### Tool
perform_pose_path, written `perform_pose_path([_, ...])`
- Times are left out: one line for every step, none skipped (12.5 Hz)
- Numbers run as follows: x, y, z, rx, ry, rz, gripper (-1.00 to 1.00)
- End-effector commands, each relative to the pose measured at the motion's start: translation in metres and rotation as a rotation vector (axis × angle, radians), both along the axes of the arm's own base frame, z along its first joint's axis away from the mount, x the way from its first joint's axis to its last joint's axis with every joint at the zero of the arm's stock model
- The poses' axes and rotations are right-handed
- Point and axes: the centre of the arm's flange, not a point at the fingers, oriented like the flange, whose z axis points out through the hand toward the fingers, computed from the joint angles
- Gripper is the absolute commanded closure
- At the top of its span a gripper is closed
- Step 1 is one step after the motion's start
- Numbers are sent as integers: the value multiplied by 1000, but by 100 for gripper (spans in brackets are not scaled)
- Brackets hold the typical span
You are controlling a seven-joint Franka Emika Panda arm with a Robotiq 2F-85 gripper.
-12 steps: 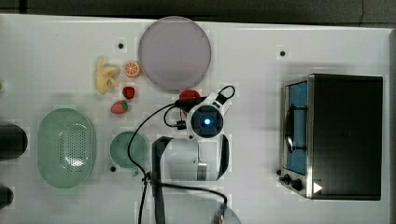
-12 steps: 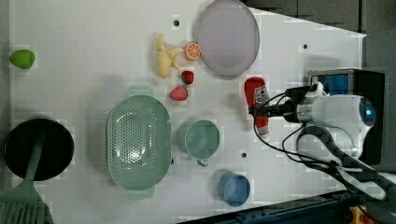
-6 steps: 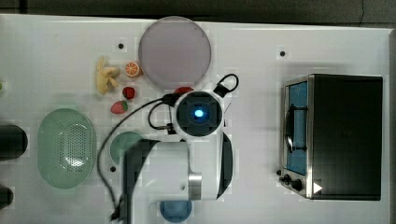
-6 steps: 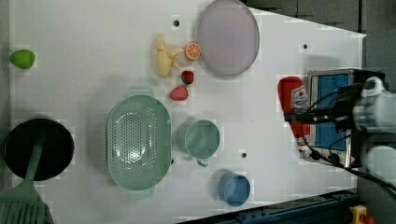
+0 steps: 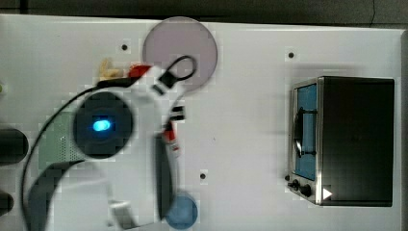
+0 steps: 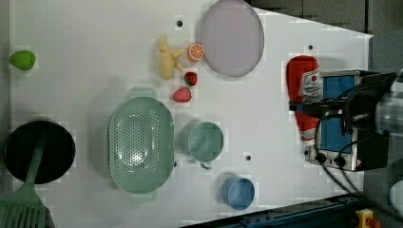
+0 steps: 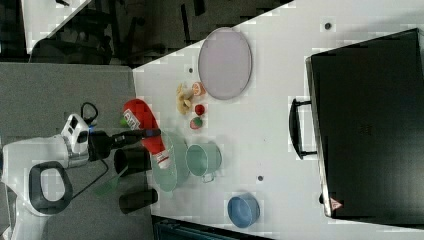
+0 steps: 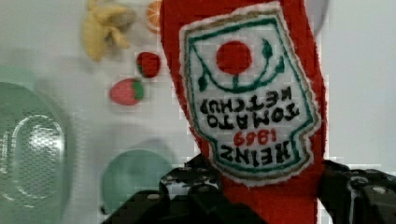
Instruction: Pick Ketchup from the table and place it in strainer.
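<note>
The Ketchup (image 8: 243, 102) is a red plush bottle with a white tomato-ketchup label, held high above the table. My gripper (image 8: 271, 196) is shut on its upper body, one black finger (image 8: 187, 186) on each side. In the left view the Ketchup (image 6: 304, 95) hangs in front of the oven with the gripper (image 6: 316, 108) across it. In the right view the Ketchup (image 7: 145, 130) overlaps the strainer's (image 7: 167, 167) rim. In the top view its neck (image 5: 171, 139) peeks out from under the arm. The pale green oval strainer (image 6: 140, 142) lies on the table, and part of the strainer (image 5: 55, 144) is covered by the arm.
A green cup (image 6: 205, 141) stands beside the strainer, with a blue cup (image 6: 237, 192) nearer the table edge. A purple plate (image 6: 231, 37), banana (image 6: 166, 61), orange slice (image 6: 195, 51) and strawberry (image 6: 182, 95) lie together. A toaster oven (image 5: 346, 139) and a black pan (image 6: 38, 152) flank the table.
The arm has risen with the Ketchup in its grip and swung toward the top view's left, over the strainer's side of the table. Nothing else moved.
</note>
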Motion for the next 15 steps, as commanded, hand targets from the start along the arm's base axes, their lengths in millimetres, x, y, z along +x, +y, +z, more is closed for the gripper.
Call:
perform_pose_path([-29,84,-27,11,61,-124,-16])
perform_pose_path([-37,108,-34,16,62,-146,-16])
perform_pose_path([-44,131,-41,29,57,-163,-16])
perform_pose_path([-51,153,-50,49,53,-176,-16])
perform_pose_path([-56,174,-60,76,49,-189,-16])
perform_pose_path([-62,193,-72,105,52,-217,-16])
perform_pose_path([-67,209,-84,133,63,-253,-16])
perform_pose_path([-73,224,-97,155,81,-290,-16])
perform_pose_path([-78,236,-111,174,98,-314,-16])
perform_pose_path([-81,245,-125,186,104,-316,-16])
perform_pose_path([-80,250,-139,193,100,-303,-16])
perform_pose_path([-78,253,-152,206,92,-290,-16])
perform_pose_path([-76,254,-166,213,99,-294,-16])
perform_pose_path([-75,255,-178,225,117,-309,-16])
perform_pose_path([-73,255,-186,236,127,-324,-24])
